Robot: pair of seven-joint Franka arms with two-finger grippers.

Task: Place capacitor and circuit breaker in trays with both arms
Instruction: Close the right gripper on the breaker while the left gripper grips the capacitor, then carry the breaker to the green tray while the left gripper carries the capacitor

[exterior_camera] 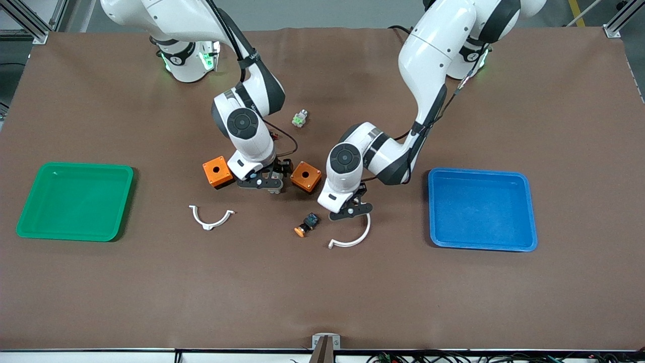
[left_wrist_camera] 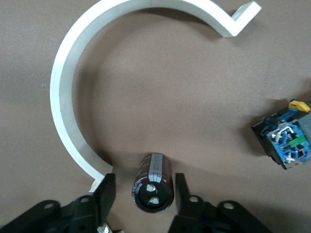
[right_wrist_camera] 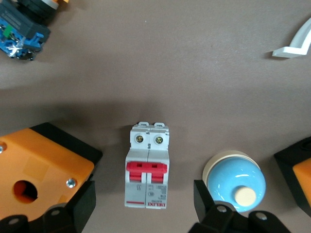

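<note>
The capacitor [left_wrist_camera: 153, 189], a small black cylinder with a grey stripe, lies on the brown mat between the spread fingers of my left gripper [left_wrist_camera: 144, 187], which is open and low over it. In the front view that gripper [exterior_camera: 351, 209] hides it. The circuit breaker [right_wrist_camera: 147, 167], white-grey with red levers, lies between the open fingers of my right gripper [right_wrist_camera: 145, 191], untouched. In the front view that gripper [exterior_camera: 262, 182] is low between two orange boxes and partly hides the breaker.
Orange boxes [exterior_camera: 217, 171] [exterior_camera: 306, 176] flank the right gripper. A blue-domed part [right_wrist_camera: 236, 182] lies beside the breaker. An orange-capped push button [exterior_camera: 307, 224] and a white curved clip [exterior_camera: 352, 237] lie by the left gripper, another clip [exterior_camera: 210, 218] nearby. The green tray [exterior_camera: 75, 201] and blue tray [exterior_camera: 481, 209] are at the table ends.
</note>
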